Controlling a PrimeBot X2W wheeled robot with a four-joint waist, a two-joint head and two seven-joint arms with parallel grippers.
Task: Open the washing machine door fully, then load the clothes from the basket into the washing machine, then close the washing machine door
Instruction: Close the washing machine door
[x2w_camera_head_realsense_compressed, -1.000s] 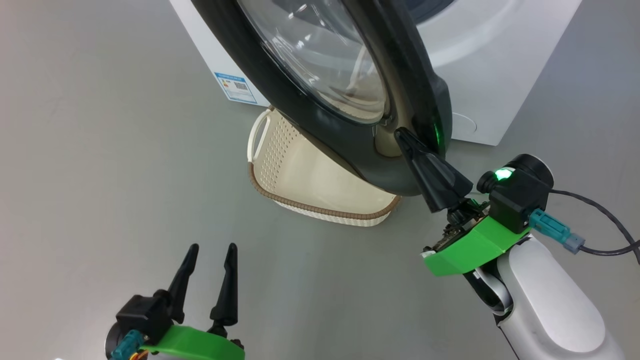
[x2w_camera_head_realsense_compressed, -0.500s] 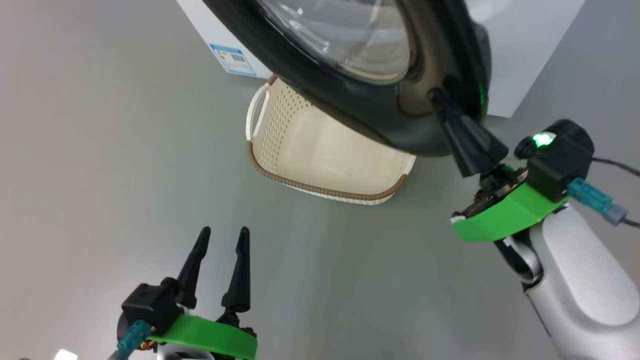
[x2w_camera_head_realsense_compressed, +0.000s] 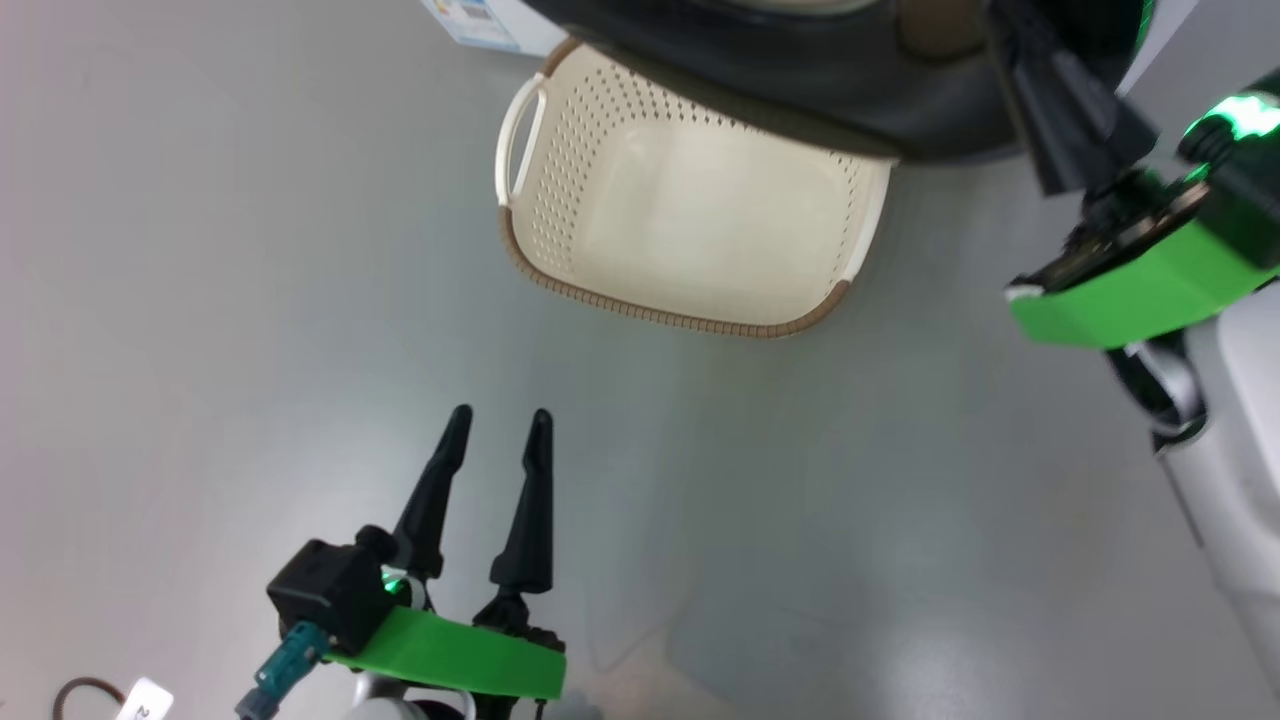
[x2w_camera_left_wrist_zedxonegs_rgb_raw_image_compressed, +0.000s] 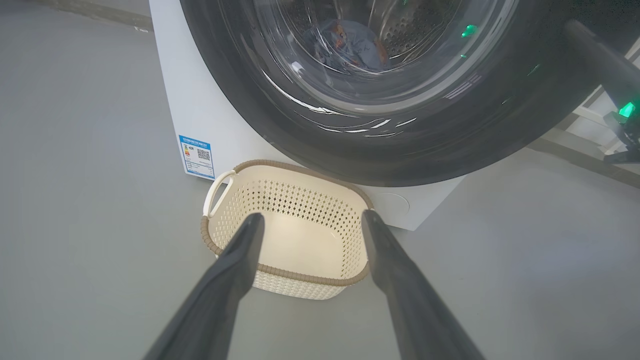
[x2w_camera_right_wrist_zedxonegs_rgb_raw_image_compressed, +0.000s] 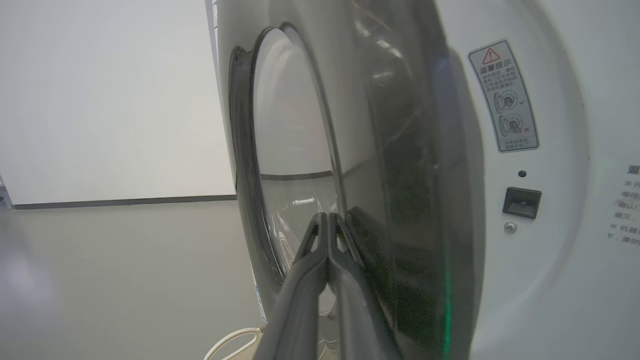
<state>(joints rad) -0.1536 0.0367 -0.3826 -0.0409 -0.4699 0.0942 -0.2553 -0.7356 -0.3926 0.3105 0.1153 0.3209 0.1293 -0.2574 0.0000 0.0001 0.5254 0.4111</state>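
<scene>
Now, right pincer (x2w_camera_right_wrist_zedxonegs_rgb_raw_image_compressed: 327, 217): fingers pressed flat together with nothing between them. I am using it as a pusher, tips laid against the glossy dark rim of the washing machine door (x2w_camera_right_wrist_zedxonegs_rgb_raw_image_compressed: 415, 200).
Left pincer (x2w_camera_head_realsense_compressed: 497, 420): fingers spread wide and empty, hanging over the bare floor (x2w_camera_head_realsense_compressed: 200, 300). It is well apart from the door and aimed towards the basket (x2w_camera_left_wrist_zedxonegs_rgb_raw_image_compressed: 280, 272).
Door: stands nearly closed. There is a gap to the front of the washing machine (x2w_camera_right_wrist_zedxonegs_rgb_raw_image_compressed: 550, 150), and the latch socket (x2w_camera_right_wrist_zedxonegs_rgb_raw_image_compressed: 521, 201) is uncovered.
Clothes (x2w_camera_left_wrist_zedxonegs_rgb_raw_image_compressed: 350, 45): a blue printed piece shows through the door glass, lying in the drum. I can't make out other pieces.
Basket: on the floor just before the machine, under the door's lower arc, with nothing in it.
Step, my reading: loading looks done and the door-closing is in hand.
Next move: I judge it calls for a square push on the rim, straight towards the socket, until the latch catches.
Risk: closed fingertips could skid off that slick plastic.
In the way: little that I can see. The basket sits low beneath the door's sweep, and I can't tell how close its rim comes to the door.
</scene>
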